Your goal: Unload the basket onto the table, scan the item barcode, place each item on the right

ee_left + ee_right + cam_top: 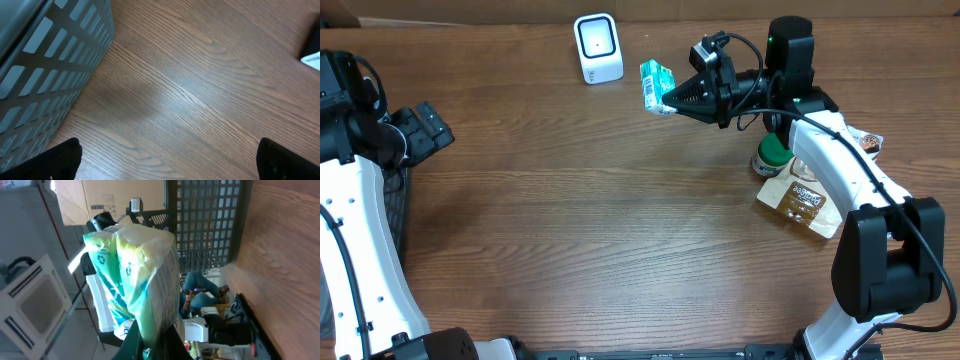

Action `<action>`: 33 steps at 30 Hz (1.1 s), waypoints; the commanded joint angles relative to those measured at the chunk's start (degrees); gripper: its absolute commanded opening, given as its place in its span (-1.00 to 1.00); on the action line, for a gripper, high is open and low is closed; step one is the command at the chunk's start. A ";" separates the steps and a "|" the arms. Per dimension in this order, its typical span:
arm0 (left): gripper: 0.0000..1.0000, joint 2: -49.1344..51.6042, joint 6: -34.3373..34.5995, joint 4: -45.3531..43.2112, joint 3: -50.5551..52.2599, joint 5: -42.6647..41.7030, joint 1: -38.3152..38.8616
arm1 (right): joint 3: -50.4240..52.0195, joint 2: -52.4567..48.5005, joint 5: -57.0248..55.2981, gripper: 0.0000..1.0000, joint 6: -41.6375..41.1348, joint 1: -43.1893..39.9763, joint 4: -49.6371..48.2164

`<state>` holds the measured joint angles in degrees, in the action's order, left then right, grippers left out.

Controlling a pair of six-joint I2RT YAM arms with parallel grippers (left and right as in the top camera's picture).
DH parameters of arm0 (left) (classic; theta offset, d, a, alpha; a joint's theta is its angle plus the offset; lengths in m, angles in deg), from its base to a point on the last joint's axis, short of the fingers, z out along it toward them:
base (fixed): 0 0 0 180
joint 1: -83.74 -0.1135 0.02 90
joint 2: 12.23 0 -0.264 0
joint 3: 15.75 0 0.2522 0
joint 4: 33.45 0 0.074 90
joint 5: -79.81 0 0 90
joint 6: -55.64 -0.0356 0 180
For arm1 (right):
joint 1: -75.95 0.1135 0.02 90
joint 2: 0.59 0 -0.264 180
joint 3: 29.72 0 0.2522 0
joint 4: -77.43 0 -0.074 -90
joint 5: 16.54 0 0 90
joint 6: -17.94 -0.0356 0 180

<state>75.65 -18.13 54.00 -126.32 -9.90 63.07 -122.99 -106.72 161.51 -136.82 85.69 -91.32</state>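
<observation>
item: green-and-white soft plastic packet [657, 88], pinched by its lower end between the right fingers and sticking out past the tips, off the table; the wrist view shows print on the film [135, 280], no barcode readable there
right gripper [666, 104]: clamped tight on the packet; only the fingertips show below the packet in its own camera
scanner: small white rounded box with a pale square window [598, 47], standing on the table ahead of the right fingertips and off to one side, near the packet, a gap between them
behind right fingers: green-capped bottle [772, 155], tan printed pouch [802, 203] lying flat, and one more wrapper [868, 142] half hidden by the arm, all back by the forearm
left gripper [432, 127]: spread wide with nothing in it; both black fingertips [60, 159] sit at the frame corners with bare wood between them
beside left fingers: grey slotted plastic basket [50, 65], on the outer side of one finger, not touching
table: brown wood-grain top [600, 220], under everything
</observation>
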 commanded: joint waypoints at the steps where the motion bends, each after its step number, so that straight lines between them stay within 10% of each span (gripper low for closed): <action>1: 0.99 -0.02 -1.03 -0.20 -0.42 0.50 0.07 | -1.11 0.92 1.88 -0.92 -2.75 -0.17 -0.48; 33: 0.99 -0.02 -1.03 -0.20 -0.42 0.50 0.07 | -1.09 1.03 1.88 -0.93 2.97 -0.48 -0.87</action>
<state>75.65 -18.13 54.00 -126.32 -9.90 63.07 -122.99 -106.74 161.51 -135.68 85.67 -91.82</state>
